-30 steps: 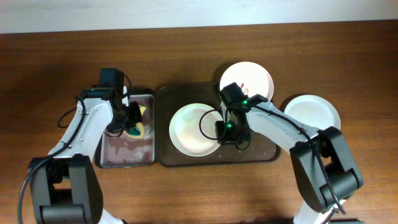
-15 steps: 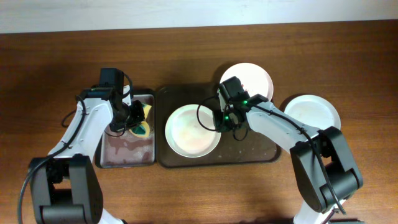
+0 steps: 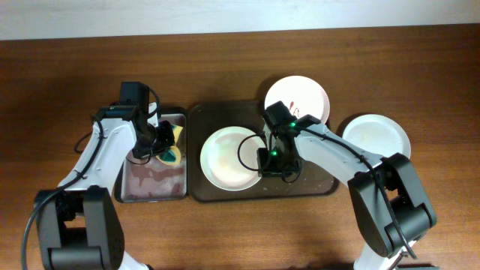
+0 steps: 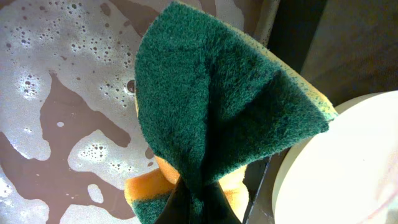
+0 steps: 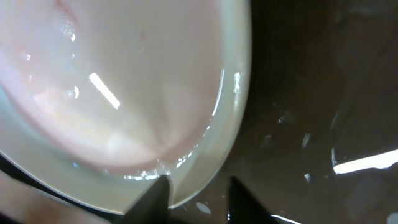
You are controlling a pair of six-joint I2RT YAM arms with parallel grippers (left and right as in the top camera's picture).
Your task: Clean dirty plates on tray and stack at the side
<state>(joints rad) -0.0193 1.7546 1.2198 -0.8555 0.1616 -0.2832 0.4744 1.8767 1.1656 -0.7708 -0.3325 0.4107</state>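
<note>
The brown tray (image 3: 217, 114) holds a mint plate (image 3: 229, 159). A streaked white plate (image 3: 298, 94) overlaps its far rim, and a plain white plate (image 3: 376, 135) lies on the table to its right. The right gripper (image 5: 198, 186) straddles the mint plate's rim, fingers narrowly apart. The left gripper (image 4: 199, 204) pinches a sponge (image 4: 217, 106) over the foamy grey tray (image 3: 154, 186).

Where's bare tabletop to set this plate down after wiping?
Bare wood runs along the near edge in front of the tray, and right of the rightmost white plate. Crowded: the tray, with the mint plate, right end effector and streaked plate.
</note>
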